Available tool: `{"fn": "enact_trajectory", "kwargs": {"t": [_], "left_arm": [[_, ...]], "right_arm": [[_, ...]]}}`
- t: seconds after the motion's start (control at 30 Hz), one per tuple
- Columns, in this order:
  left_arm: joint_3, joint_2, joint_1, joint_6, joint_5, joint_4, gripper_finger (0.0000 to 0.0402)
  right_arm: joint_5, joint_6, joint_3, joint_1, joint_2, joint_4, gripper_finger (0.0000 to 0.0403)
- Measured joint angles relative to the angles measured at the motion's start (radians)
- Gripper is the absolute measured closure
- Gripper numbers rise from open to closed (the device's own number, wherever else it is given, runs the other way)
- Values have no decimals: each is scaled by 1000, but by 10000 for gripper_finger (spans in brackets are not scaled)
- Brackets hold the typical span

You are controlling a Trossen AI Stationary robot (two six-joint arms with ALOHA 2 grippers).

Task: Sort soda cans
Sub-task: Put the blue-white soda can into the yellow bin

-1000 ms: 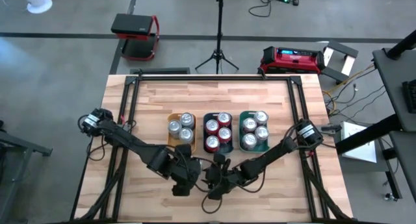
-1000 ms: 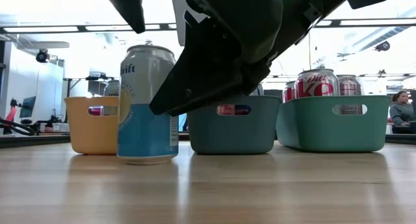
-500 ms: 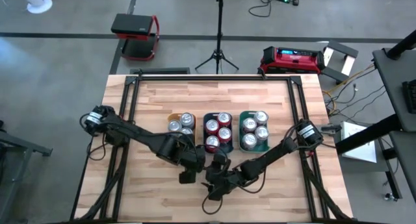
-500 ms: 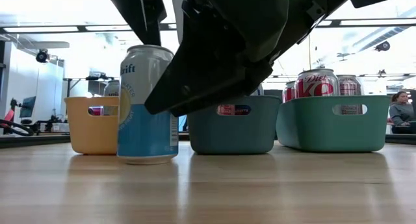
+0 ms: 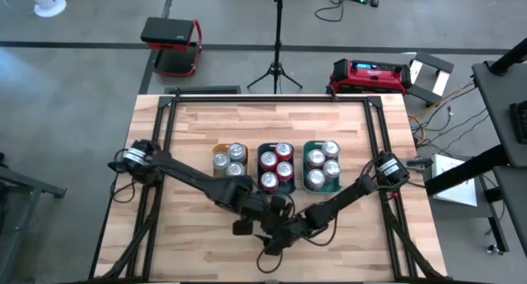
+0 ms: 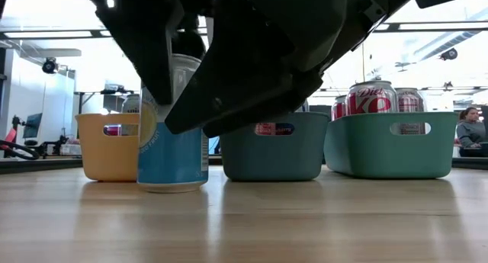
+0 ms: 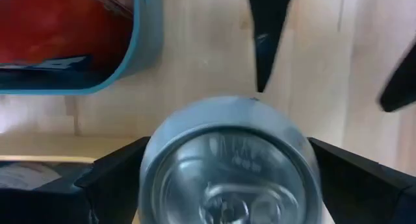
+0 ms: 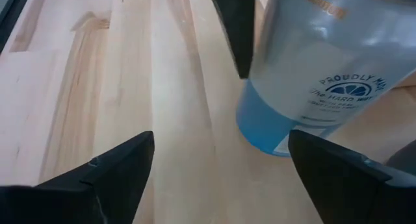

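**Left tool astride the loose can**

The left tool sits over one loose can, its fingers spread apart on either side of the silver top. The right tool hangs just beside it, fingers apart and empty. That can stands upright on the wooden surface, blue and white. Behind it are three trays: yellow with three cans, dark with four red ones, green with four.
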Motion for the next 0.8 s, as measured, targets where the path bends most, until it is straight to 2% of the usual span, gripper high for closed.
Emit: {"fn": "enact_trajectory", "kwargs": {"t": [0.13,0.5,0.67,0.8], "left_arm": [[1,22,0,0,7,6,36],[2,17,0,6,18,9,109],[3,-4,0,-1,18,-22,115],[17,-71,-3,-48,18,-103,115]], "right_arm": [[0,4,0,1,0,-1,49],[0,-1,0,8,0,-2,50],[-1,-15,0,24,-3,-8,50],[-1,-17,-1,38,-23,-48,49]]}}
